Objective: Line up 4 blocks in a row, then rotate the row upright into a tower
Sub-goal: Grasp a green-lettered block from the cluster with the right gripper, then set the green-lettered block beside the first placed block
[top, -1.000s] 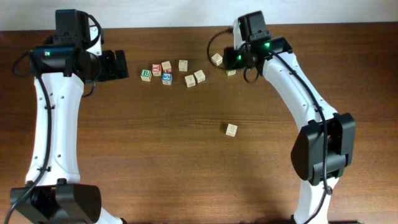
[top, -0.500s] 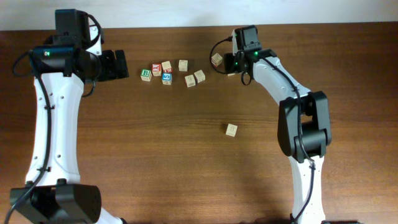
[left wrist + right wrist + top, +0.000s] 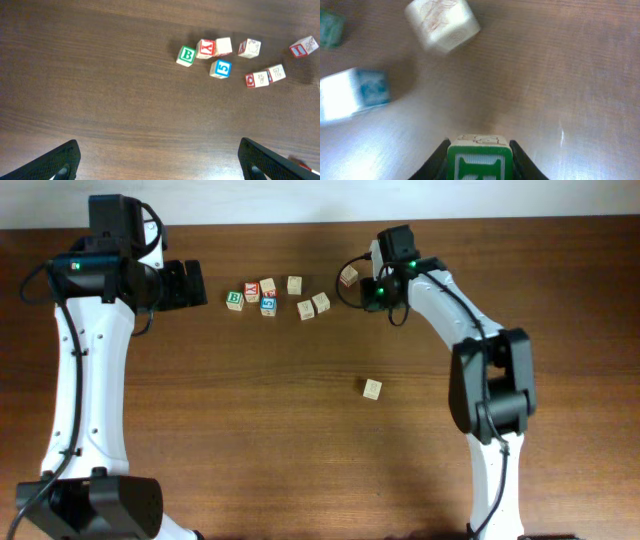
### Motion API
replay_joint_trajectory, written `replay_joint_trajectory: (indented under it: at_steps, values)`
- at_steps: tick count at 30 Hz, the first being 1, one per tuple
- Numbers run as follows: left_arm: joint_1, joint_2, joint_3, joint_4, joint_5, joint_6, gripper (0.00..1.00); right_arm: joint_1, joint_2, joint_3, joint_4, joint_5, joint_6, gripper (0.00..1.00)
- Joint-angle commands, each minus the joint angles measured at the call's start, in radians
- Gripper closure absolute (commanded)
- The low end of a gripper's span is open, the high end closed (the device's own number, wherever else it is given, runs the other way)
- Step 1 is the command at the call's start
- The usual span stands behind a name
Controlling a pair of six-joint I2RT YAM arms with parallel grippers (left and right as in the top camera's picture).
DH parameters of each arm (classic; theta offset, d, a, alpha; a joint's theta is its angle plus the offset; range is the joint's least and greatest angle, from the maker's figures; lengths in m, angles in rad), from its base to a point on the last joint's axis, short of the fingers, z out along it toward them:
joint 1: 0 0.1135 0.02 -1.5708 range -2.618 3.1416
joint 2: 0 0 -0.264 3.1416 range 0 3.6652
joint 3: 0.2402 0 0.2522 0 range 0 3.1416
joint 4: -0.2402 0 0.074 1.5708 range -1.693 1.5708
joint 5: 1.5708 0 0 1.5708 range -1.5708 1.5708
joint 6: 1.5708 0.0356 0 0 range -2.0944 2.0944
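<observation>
We logged the right tool (image 3: 480, 156) clamped on the green-lettered block (image 3: 480, 169) over the counter (image 3: 560, 75), a pale block (image 3: 442, 22) lying far-left of it; left tool (image 3: 198, 285) gaped wide, well apart.

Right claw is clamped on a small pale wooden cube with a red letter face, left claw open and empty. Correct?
Not quite. The small pale wooden cube in the right claw shows a green letter face, not red, as seen in the right wrist view. The rest holds: the left claw is open and empty.
</observation>
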Motion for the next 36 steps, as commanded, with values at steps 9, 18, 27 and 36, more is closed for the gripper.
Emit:
replay_joint_trajectory:
  at_steps: [9,18,27,36]
  values:
    - [0.005,-0.004,0.020,0.001,-0.007,-0.009,0.01,0.193,-0.176,-0.148,-0.457,-0.022,0.306,0.77]
    - [0.005,-0.004,0.020,0.001,-0.007,-0.009,0.01,0.211,-0.176,-0.314,-0.313,0.026,0.394,0.76]
    - [0.005,-0.004,0.020,0.001,-0.007,-0.009,0.01,0.211,-0.178,-0.283,-0.351,-0.013,0.389,0.65]
    - [0.005,-0.004,0.020,0.001,-0.007,-0.009,0.01,0.209,-0.178,-0.011,-0.387,0.052,0.182,0.49]
